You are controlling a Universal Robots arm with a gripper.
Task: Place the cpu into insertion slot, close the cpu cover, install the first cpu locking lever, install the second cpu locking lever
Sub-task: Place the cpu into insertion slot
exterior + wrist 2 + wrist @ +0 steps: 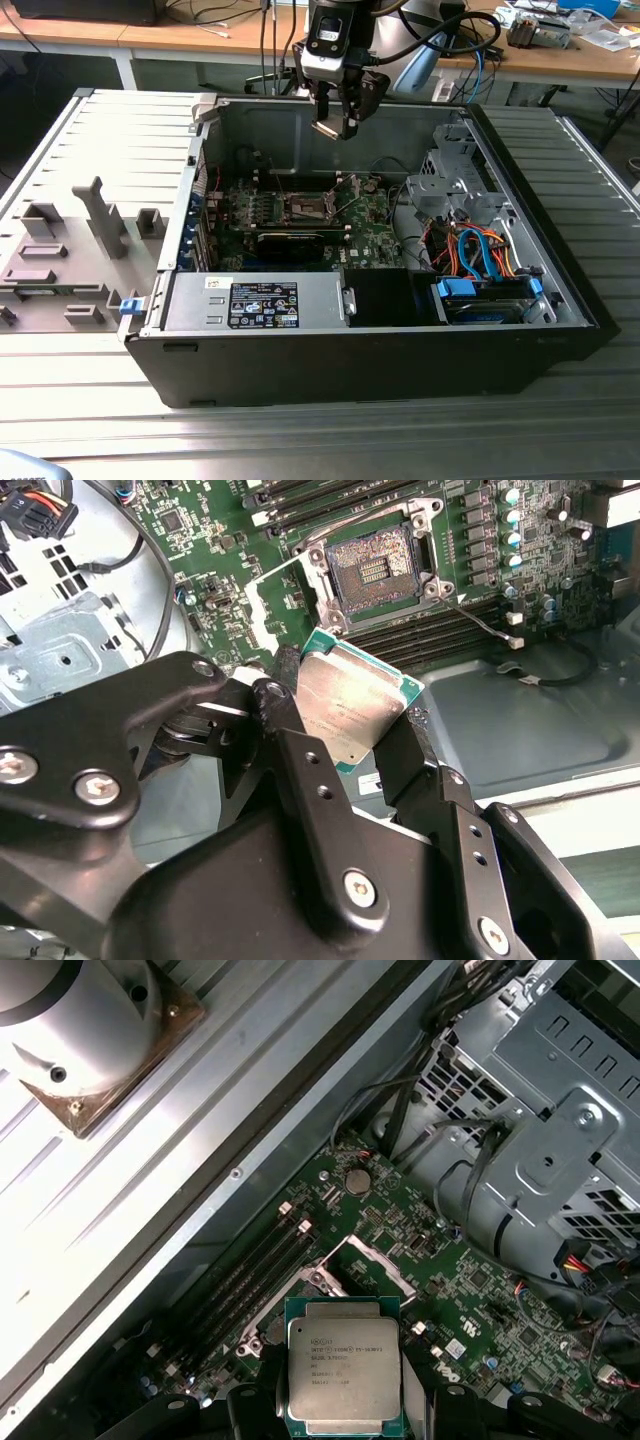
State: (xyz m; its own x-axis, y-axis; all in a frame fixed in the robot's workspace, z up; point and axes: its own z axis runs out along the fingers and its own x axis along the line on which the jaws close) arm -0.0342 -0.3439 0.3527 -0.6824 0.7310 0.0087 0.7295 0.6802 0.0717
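Claw (pixel 338 125) grips cpu (pixel 343 1370) above case (pixel 350 362); insertion slot (pixel 377 565) uncovered.

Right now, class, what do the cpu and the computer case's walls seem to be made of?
The cpu: silvery metal top, satin sheen, on a green rim, probably circuit board. The case wall: dull grey sheet metal, bent at edges.
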